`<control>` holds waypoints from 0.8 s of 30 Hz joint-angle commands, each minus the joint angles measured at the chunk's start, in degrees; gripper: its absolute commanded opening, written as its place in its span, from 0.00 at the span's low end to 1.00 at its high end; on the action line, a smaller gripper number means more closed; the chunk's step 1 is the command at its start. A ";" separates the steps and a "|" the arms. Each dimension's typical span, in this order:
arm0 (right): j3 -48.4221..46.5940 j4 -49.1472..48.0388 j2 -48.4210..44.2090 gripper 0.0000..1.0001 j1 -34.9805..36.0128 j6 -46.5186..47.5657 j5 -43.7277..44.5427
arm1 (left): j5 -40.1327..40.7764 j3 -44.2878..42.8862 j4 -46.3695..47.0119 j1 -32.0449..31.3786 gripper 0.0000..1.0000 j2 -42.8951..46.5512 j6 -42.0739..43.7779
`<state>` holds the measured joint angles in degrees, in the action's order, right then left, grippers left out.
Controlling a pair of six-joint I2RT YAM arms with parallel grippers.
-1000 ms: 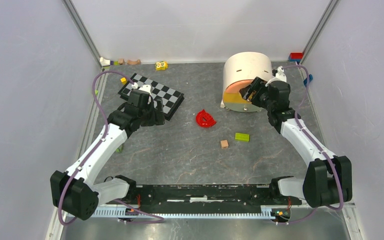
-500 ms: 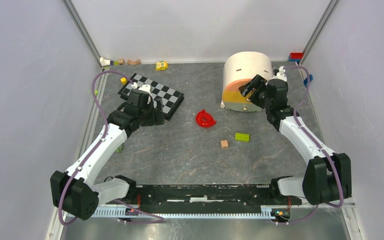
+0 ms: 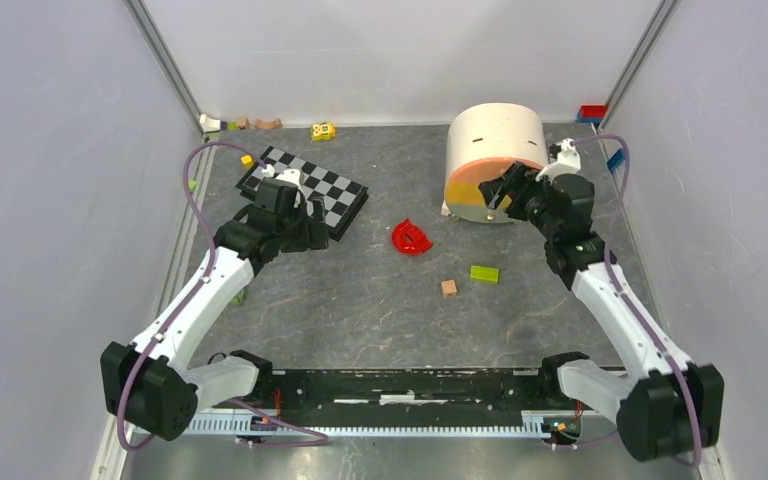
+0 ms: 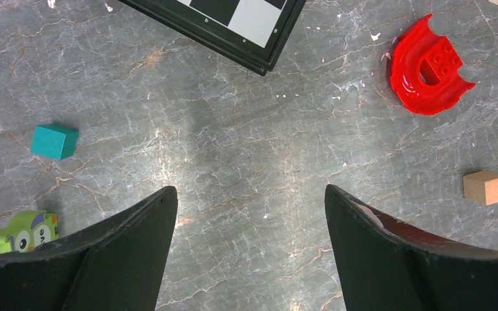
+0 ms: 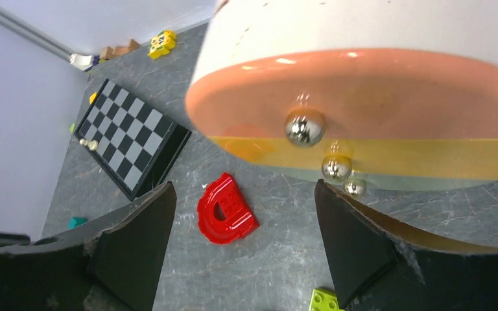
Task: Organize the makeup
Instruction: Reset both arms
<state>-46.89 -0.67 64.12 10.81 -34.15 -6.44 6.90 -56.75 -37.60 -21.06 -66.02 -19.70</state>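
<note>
No makeup shows in any view; it is hidden or out of view. A round white drawer unit (image 3: pixel 493 150) stands at the back right, its pink, yellow and pale drawer fronts (image 5: pixel 363 97) shut, each with a metal ball knob (image 5: pixel 305 127). My right gripper (image 3: pixel 497 190) hovers just in front of those knobs, open and empty (image 5: pixel 243 184). My left gripper (image 3: pixel 315 230) hangs open over bare table (image 4: pixel 249 189) beside the chessboard's near corner, with nothing between its fingers.
A chessboard (image 3: pixel 310 185) lies at the back left. A red curved plastic piece (image 3: pixel 411 238) sits mid-table, with a green block (image 3: pixel 484 273) and a wooden block (image 3: pixel 448 288) nearer. A teal cube (image 4: pixel 54 141) and a green owl toy (image 4: pixel 19 234) lie by the left arm. Small toys (image 3: pixel 260 124) line the back wall.
The right arm's elbow has swung out to the right and its gripper has shifted slightly in front of the drawers, jaws a little wider. The left arm has not moved.
</note>
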 commanded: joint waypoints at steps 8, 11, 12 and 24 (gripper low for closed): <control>8.82 12.15 -20.12 0.92 0.24 11.59 1.37 | 2.46 0.51 2.35 0.32 0.94 5.50 -0.69; 10.27 14.91 -23.96 0.98 0.26 12.82 3.78 | 3.43 -0.35 0.55 0.33 1.00 7.07 -1.14; 10.52 15.92 -24.93 0.98 0.25 13.21 4.57 | 3.48 -0.53 -0.01 0.33 1.00 7.70 -1.55; 17.68 21.74 -31.92 0.98 0.22 13.23 6.04 | 4.38 3.41 -5.61 0.32 1.00 18.07 -7.09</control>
<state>-31.81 19.66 34.17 10.87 -21.54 -1.45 9.98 -55.16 -41.15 -20.97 -51.72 -23.07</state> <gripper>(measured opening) 0.979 0.995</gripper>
